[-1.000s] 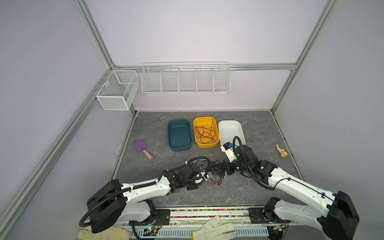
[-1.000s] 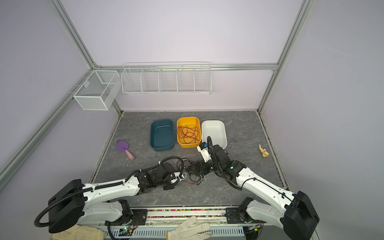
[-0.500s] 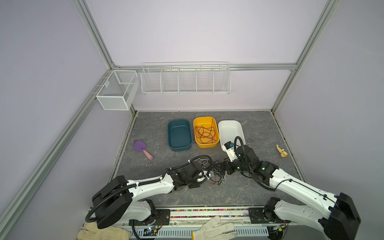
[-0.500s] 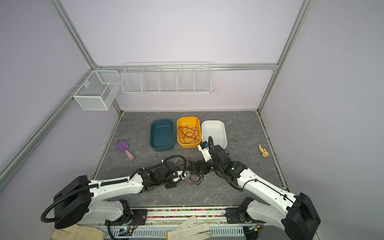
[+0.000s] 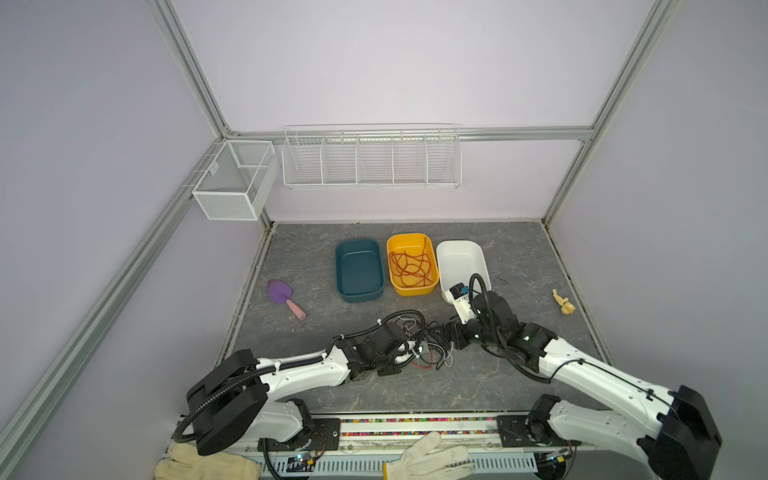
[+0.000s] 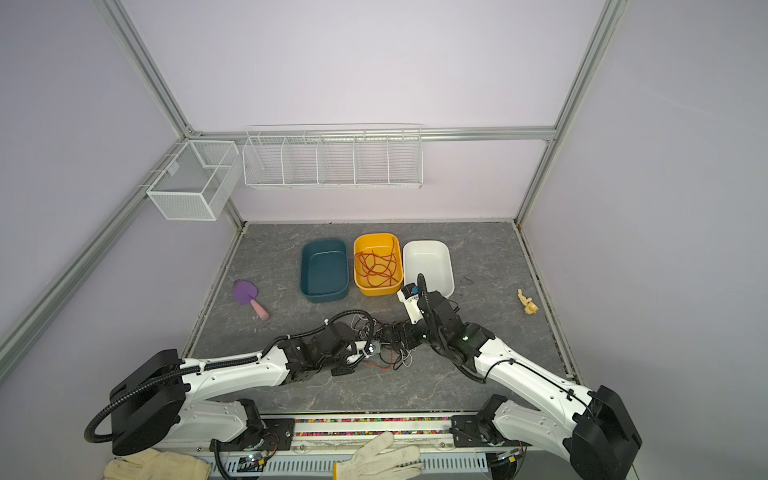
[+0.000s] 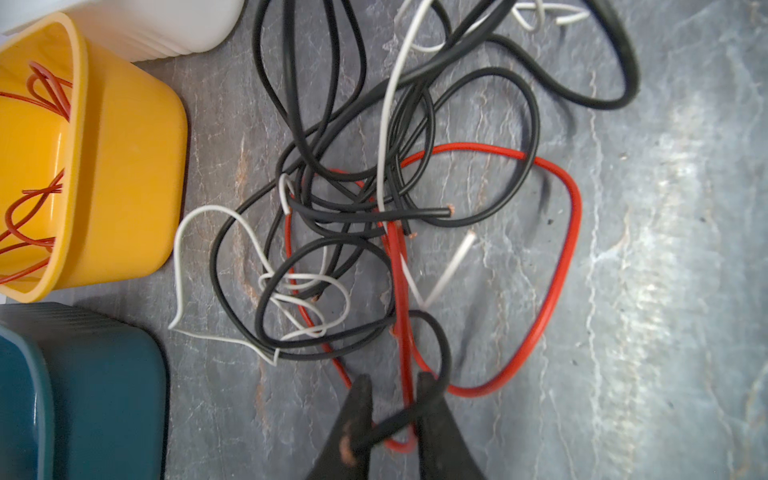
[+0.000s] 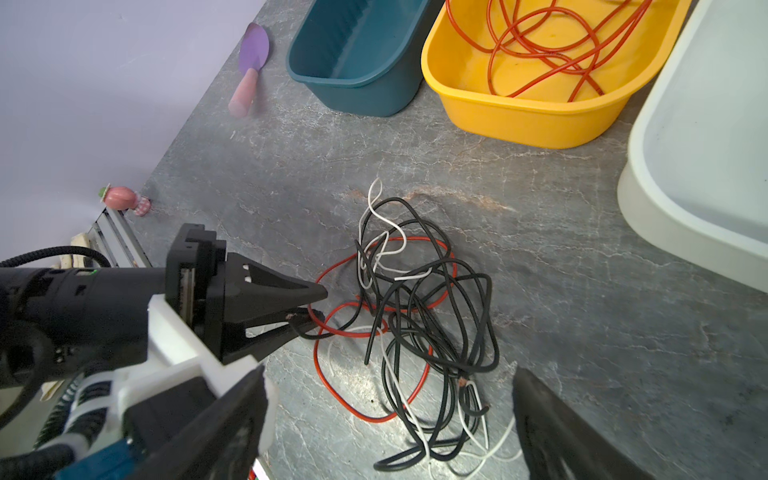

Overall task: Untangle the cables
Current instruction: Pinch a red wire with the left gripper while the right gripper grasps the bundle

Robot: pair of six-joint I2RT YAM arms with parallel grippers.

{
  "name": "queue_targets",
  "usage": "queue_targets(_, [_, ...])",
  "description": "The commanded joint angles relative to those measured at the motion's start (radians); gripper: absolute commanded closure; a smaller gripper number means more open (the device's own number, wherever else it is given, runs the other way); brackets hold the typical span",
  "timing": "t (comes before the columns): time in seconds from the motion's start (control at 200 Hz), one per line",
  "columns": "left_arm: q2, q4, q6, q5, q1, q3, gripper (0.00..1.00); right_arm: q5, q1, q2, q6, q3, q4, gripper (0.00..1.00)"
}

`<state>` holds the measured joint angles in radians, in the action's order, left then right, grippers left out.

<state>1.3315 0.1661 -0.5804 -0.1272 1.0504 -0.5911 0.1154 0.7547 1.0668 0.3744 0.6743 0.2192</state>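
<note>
teal bin (image 5: 358,270), yellow bin (image 5: 411,291) and white bin (image 5: 459,257) sit side by side; a purple scoop (image 5: 279,292) lies apart, gloves (image 5: 428,457) along the front edge.

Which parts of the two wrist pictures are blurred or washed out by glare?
Left wrist view: a white cable end is smeared by motion blur, and glare whitens the table. Right wrist view: the right end effector, close to the lens, is out of focus; the cables are sharp.
</note>
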Motion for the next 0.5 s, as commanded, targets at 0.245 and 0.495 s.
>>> queue_targets(0.245, [-0.001,0.004,-0.024,0.011,0.0,-0.025,0.91,-0.019,0.008,-0.023,0.009,-0.022,-0.019,0.07])
queue_targets(0.495, [-0.03,0.019,-0.007,0.017,0.0,-0.02,1.0,-0.008,0.012,-0.008,0.009,-0.019,-0.023,0.07])
